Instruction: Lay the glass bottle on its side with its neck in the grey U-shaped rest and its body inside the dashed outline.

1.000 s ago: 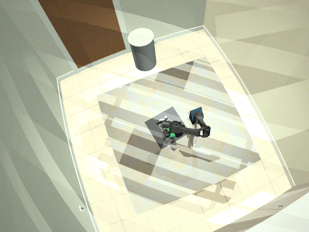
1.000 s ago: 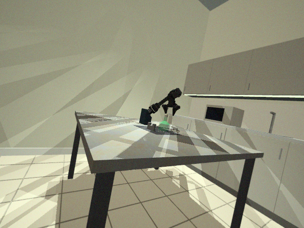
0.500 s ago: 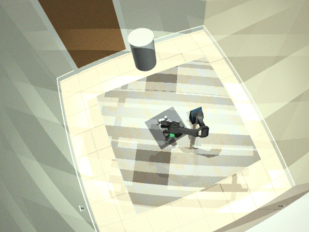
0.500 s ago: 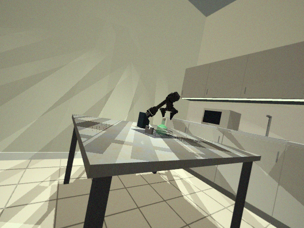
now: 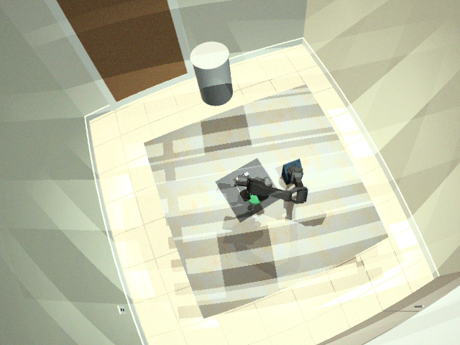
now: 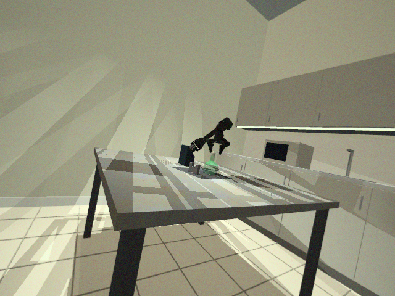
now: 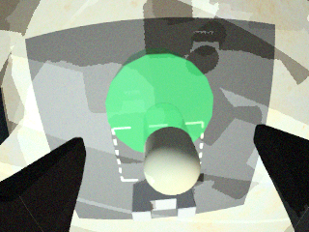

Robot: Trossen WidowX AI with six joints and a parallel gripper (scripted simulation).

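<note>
Dashes of the outline [image 7: 117, 154] show clearly to you in the wrist view, lost in the exterior one, which instead shows your glass bottle [image 5: 254, 199] [image 6: 211, 166] [image 7: 159, 87] upright on the grey mat [image 5: 237, 213] [image 6: 182, 168] [image 7: 53, 106], green-bodied, pale-tipped. Your gripper [image 6: 215, 153] [image 7: 173, 139] is spread wide above, holding nothing.

The green glass bottle [image 5: 254, 199] [image 6: 211, 166] [image 7: 159, 87] stands upright beside the grey U-shaped rest [image 6: 194, 168] [image 7: 164, 197]. The dashed outline [image 7: 117, 154] adjoins that rest, partly beneath the bottle in the wrist view.
</note>
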